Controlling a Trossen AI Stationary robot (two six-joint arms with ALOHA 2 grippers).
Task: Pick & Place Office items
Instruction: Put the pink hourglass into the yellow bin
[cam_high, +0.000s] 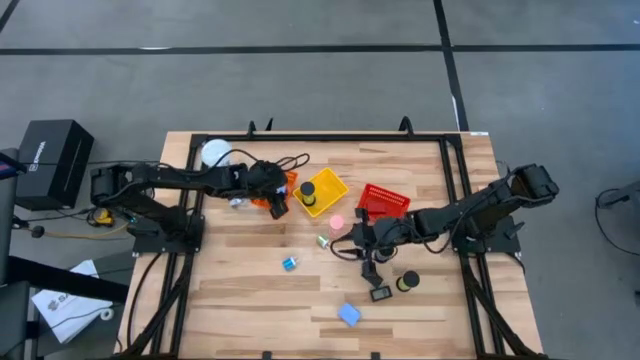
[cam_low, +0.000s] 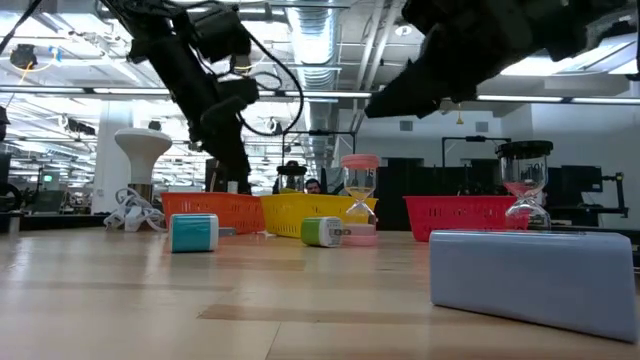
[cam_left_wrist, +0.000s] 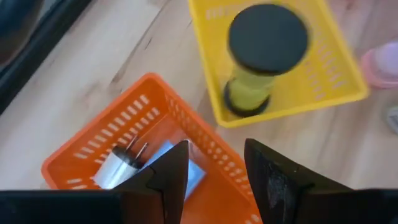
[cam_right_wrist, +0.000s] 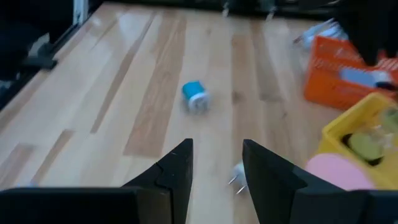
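High view | left arm fingers (cam_high: 278, 207) over orange basket (cam_high: 287, 183); open

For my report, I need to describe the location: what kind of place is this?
Probably a large open robotics lab or workshop: a wooden table on a bare grey floor, exposed ceiling pipes and strip lights behind, and equipment benches in the background.

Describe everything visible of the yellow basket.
The yellow basket is a small rectangular tray of slotted plastic, open-topped, sitting flat and skewed on the wooden table between the orange basket and the red basket. Inside stands a sand timer with black end caps and yellow filling. No gripper touches it.
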